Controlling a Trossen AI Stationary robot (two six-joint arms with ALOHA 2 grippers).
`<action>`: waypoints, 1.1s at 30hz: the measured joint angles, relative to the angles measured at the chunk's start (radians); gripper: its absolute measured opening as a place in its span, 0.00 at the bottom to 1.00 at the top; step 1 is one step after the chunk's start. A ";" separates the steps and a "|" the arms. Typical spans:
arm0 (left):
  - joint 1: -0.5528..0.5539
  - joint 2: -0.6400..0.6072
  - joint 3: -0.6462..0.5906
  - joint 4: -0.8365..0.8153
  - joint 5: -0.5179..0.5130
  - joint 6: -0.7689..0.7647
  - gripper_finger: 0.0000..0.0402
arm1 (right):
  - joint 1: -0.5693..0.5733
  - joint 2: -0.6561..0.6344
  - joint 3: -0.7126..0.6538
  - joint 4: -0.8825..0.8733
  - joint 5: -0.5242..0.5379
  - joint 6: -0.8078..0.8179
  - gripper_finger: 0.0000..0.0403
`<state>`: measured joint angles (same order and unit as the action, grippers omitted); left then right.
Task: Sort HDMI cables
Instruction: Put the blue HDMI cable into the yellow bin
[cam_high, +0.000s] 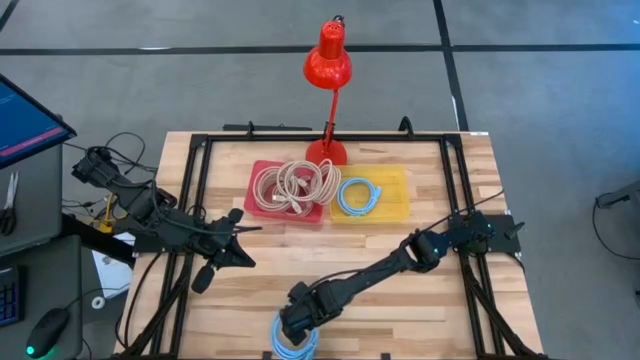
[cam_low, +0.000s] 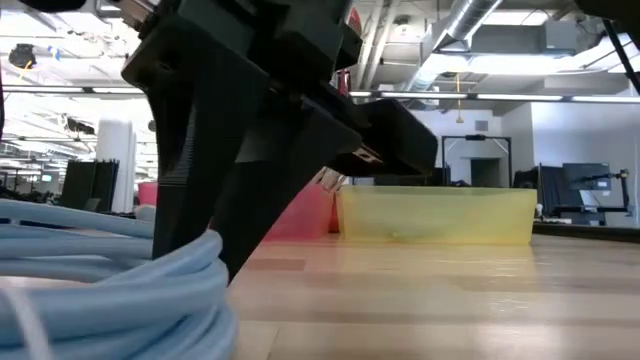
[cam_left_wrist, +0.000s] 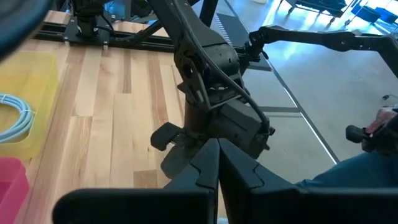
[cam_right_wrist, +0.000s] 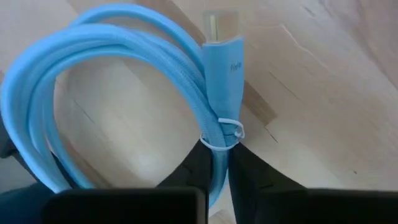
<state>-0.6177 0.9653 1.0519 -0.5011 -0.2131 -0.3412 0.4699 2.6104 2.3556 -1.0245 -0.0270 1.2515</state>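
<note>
A light blue HDMI cable coil (cam_high: 293, 346) lies at the table's near edge, close up in the low view (cam_low: 100, 295). My right gripper (cam_right_wrist: 221, 163) reaches down over it and is shut on it; the arm's end (cam_high: 300, 312) covers part of the coil. A second blue coil (cam_high: 357, 196) rests in the yellow bin (cam_high: 395, 208). Several beige coils (cam_high: 295, 185) are piled in the red bin (cam_high: 258, 205). My left gripper (cam_left_wrist: 217, 163) is shut, holds nothing and waits over the table's left part (cam_high: 245, 240). My right gripper pinches the blue coil's bundled strands (cam_right_wrist: 214, 134) between its two fingers (cam_right_wrist: 252, 177), at the thin white tie just below the plug (cam_right_wrist: 222, 65). The fingers lie across the strands and come from above. The coil seems to lie flat on the wood.
A red desk lamp (cam_high: 327, 62) stands at the table's far edge behind the two bins. Black frame rails run along the left and right sides (cam_high: 190, 190). Bare wood (cam_high: 400, 300) lies between the bins and the near edge.
</note>
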 joint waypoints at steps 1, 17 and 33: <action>0.000 0.000 0.000 0.000 0.000 0.000 0.02 | -0.002 -0.007 -0.004 -0.015 -0.001 -0.002 0.06; 0.000 0.000 0.000 -0.001 -0.004 0.003 0.02 | -0.097 -0.331 -0.009 -0.478 0.298 -0.137 0.05; 0.000 0.000 0.000 0.000 -0.023 0.000 0.02 | -0.266 -0.609 -0.028 -0.547 0.542 -0.355 0.05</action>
<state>-0.6174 0.9649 1.0515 -0.5013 -0.2360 -0.3416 0.2040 2.0010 2.3280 -1.5716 0.5148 0.8960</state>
